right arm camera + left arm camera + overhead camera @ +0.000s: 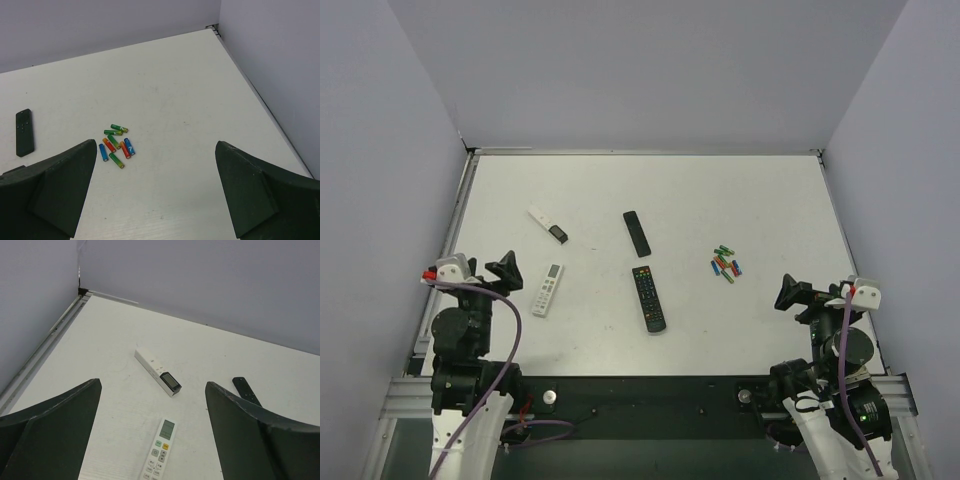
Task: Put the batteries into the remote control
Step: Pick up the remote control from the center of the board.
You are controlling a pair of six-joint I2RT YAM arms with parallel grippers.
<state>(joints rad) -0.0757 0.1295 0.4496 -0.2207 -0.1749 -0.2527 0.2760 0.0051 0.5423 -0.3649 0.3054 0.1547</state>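
Remote control (548, 290) lies at 9 o'clock on the table (770, 200), buttons up, just beside the left gripper (506, 272). Batteries (725, 265) sit in a loose heap at 3 o'clock, at 10 o'clock from the right gripper (788, 292). Both grippers are spread wide and hold nothing. This looks like the first reach. The bay is probably underneath, so left should pinch across the narrow width and flip it first. Avoid the white strip with dark end (548, 225) at the remote's 12. Right should take an outlying cell, not the heap's middle.

black remote (648, 298), slim black stick (637, 233), white strip (547, 224)
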